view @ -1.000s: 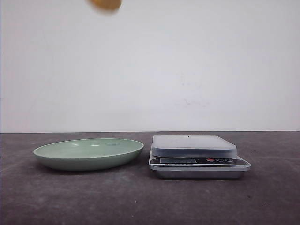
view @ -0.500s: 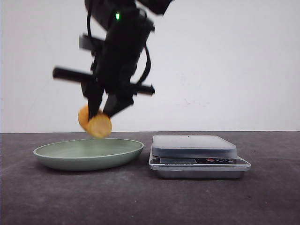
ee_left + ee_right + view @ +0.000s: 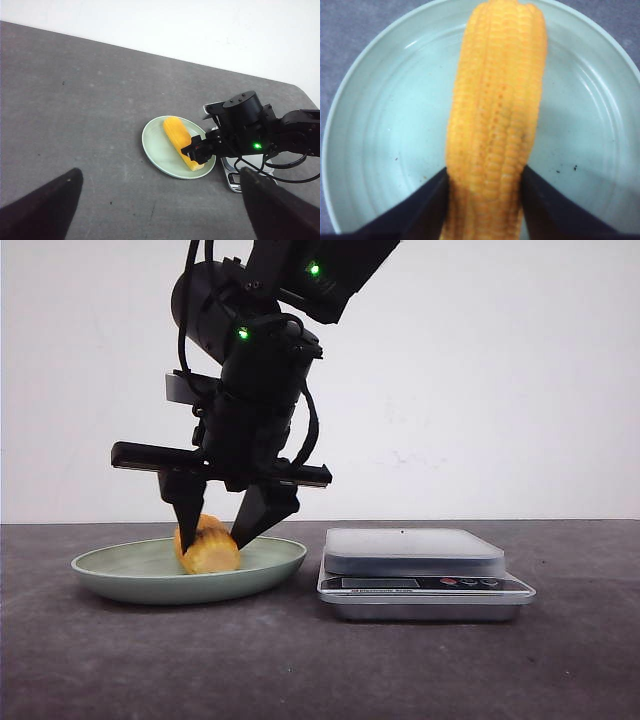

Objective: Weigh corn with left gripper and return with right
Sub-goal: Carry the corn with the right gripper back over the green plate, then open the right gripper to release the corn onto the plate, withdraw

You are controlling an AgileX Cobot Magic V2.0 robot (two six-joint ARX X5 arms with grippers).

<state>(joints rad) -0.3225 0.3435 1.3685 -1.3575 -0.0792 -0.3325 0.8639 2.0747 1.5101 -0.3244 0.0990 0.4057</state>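
Observation:
The corn (image 3: 208,552), a yellow-orange cob, lies in the pale green plate (image 3: 120,575). My right gripper (image 3: 222,530) comes down from above and is opening to let go of the corn, one black finger on each side. The right wrist view shows the corn (image 3: 495,115) with its near end between the right gripper's opening fingers, over the plate (image 3: 385,125). My left gripper (image 3: 160,220) is open and empty, high above the table and well away from the plate (image 3: 155,150) and the corn (image 3: 181,141). It is out of the front view.
A silver kitchen scale (image 3: 415,560) with a flat grey platform stands just right of the plate, with nothing on it; it also shows in the left wrist view (image 3: 235,180). The table is dark grey, with a white wall behind.
My right arm has come down from the top of the front view with the corn, from above the plate to down in it.

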